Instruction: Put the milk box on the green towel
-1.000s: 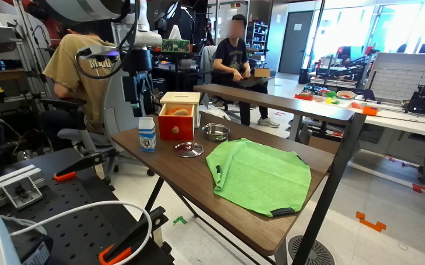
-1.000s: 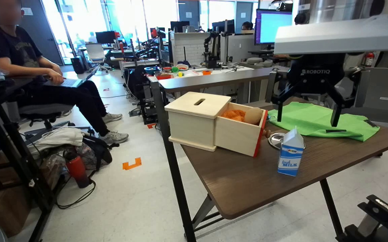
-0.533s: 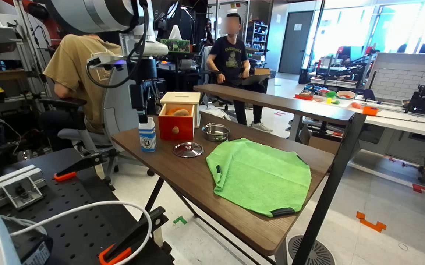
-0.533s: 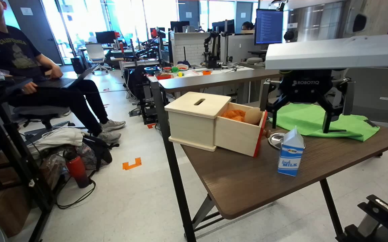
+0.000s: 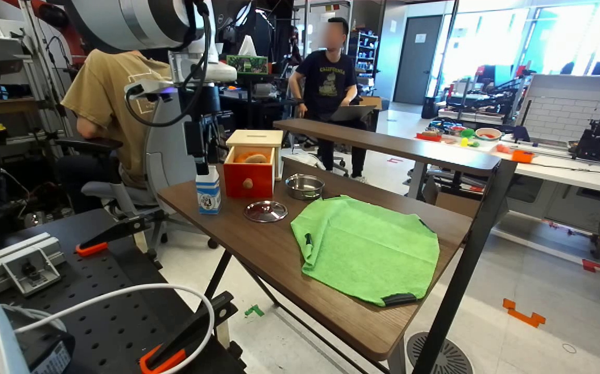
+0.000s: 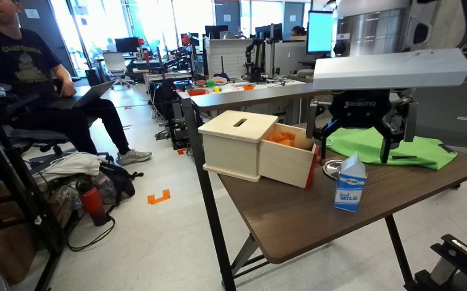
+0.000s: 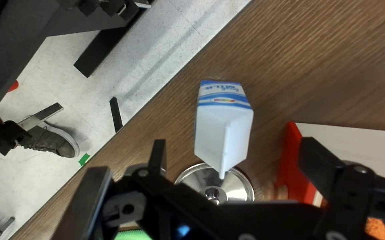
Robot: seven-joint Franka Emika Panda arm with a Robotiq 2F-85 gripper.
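The carton (image 6: 349, 184) stands upright on the worktop (image 6: 294, 226), just inside 1 long edge and near the corner, at the end away from the towel (image 5: 372, 244). Long axis: vertical, roughly parallel to the fingers (image 6: 385, 151). The gripper (image 6: 353, 159) hangs at or above its top – fingers apart, gap wider than the carton, nothing clamped. In the wrist view the top lines up between the 2 fingers; whether it is inside the gap cannot be told. Likely next: lower along that axis – then close.

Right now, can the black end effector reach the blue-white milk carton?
Likely yes: the end effector is open and nothing visibly blocks the carton, though the flat red drawer front may crowd one side.
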